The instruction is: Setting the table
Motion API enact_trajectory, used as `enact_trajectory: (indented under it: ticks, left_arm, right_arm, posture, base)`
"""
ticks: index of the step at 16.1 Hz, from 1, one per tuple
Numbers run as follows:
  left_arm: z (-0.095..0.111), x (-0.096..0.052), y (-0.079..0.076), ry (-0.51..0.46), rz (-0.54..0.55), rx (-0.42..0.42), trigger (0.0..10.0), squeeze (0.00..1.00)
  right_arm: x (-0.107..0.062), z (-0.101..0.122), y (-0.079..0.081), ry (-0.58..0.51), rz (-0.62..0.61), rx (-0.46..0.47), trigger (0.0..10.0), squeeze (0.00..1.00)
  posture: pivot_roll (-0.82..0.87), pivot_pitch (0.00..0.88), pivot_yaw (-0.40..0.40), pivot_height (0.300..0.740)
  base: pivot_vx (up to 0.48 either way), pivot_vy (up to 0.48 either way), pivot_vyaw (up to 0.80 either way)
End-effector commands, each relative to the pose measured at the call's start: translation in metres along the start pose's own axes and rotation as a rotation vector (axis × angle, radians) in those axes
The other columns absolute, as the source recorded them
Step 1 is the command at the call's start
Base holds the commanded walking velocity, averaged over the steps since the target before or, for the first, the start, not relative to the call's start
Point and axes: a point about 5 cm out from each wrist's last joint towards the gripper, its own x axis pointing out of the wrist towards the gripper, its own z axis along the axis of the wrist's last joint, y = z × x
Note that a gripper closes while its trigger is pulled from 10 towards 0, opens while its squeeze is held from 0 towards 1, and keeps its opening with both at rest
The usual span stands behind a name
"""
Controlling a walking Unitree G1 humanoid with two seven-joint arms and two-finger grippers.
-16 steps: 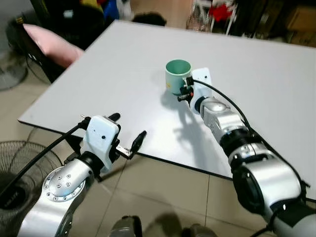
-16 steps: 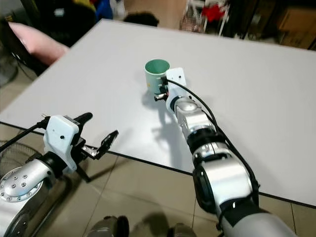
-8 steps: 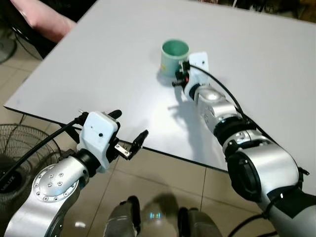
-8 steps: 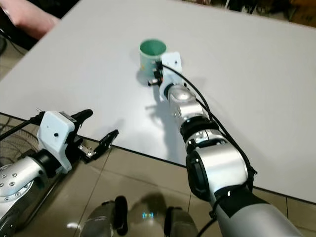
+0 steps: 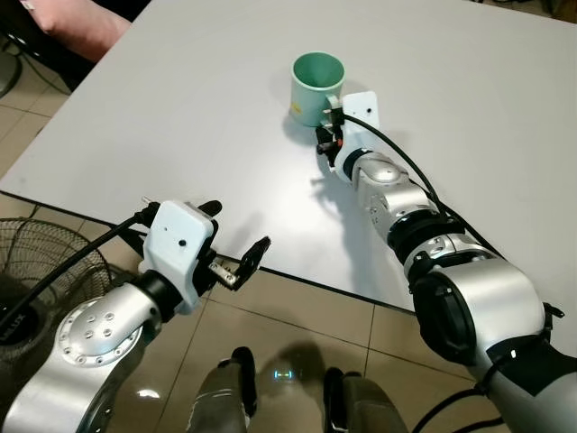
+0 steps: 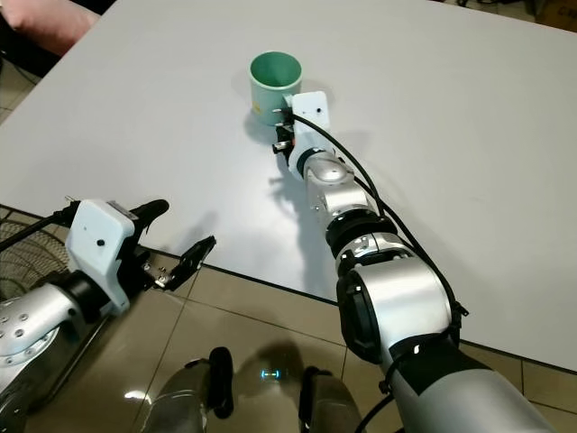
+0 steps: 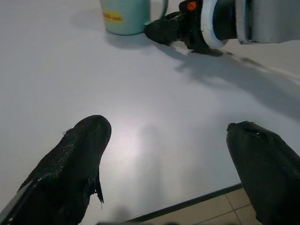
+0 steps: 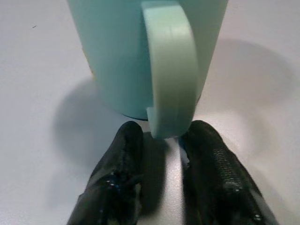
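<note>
A teal mug (image 5: pixel 317 81) stands upright on the white table (image 5: pixel 180 90), its handle turned toward me. My right gripper (image 5: pixel 326 135) reaches across the table to it. In the right wrist view its two fingertips (image 8: pixel 129 140) sit close together on either side of the lower end of the mug handle (image 8: pixel 169 70), shut on it. My left gripper (image 5: pixel 236 230) hovers at the table's front edge, well short of the mug. Its fingers (image 7: pixel 79 150) are spread wide with nothing between them.
A black floor fan (image 5: pixel 36 262) stands low at the left beside the table. A pink cushion (image 5: pixel 81 13) lies past the table's far left corner. Tiled floor and my own feet (image 5: pixel 288 406) show below the front edge. Bare tabletop stretches around the mug.
The camera has tilted down and drawn nearer, so the whole scene has shifted. Both grippers have moved a little lower relative to the mug.
</note>
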Motion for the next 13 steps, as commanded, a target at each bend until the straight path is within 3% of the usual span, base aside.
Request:
enact_trajectory:
  ticks: [1,4,9,10,11,12,13]
  left_arm:
    - [-0.001,0.001,0.000,-0.005,0.013,-0.002,10.0,0.00]
    - [-0.002,0.006,-0.001,-0.048,0.041,-0.059,10.0,0.00]
    - [-0.013,0.008,-0.003,-0.059,0.072,-0.121,10.0,0.00]
    - [-0.017,0.008,-0.003,-0.046,0.094,-0.136,10.0,0.00]
    - [-0.022,0.007,-0.003,-0.032,0.127,-0.157,10.0,0.00]
    - [-0.026,0.007,-0.001,-0.014,0.174,-0.170,10.0,0.00]
    - [-0.030,0.006,0.002,0.000,0.240,-0.145,10.0,0.00]
  right_arm:
    - [-0.004,-0.021,-0.003,0.055,0.003,0.029,10.0,1.00]
    - [-0.008,-0.027,-0.008,0.001,0.051,0.058,10.0,1.00]
    - [-0.021,-0.019,-0.019,-0.129,0.072,0.071,10.0,1.00]
    - [-0.031,-0.022,-0.021,-0.141,0.074,0.068,10.0,0.88]
    - [-0.046,-0.028,-0.022,-0.138,0.076,0.061,10.0,0.37]
    - [-0.060,-0.033,-0.022,-0.130,0.085,0.053,10.0,0.00]
    - [-0.074,-0.035,-0.022,-0.140,0.086,0.047,10.0,0.00]
  posture:
    - [0.10,0.242,0.014,0.740]
    - [0.05,0.141,0.032,0.740]
    - [-0.03,0.068,0.069,0.740]
    - [-0.03,0.059,0.072,0.740]
    - [-0.04,0.044,0.072,0.740]
    - [-0.05,0.040,0.070,0.740]
    - [-0.05,0.031,0.069,0.740]
  base:
    - [0.000,0.000,0.00]
    - [0.000,0.000,0.00]
    - [0.000,0.000,0.00]
    - [0.000,0.000,0.00]
    - [0.000,0.000,0.00]
    - [0.000,0.000,0.00]
    - [0.000,0.000,0.00]
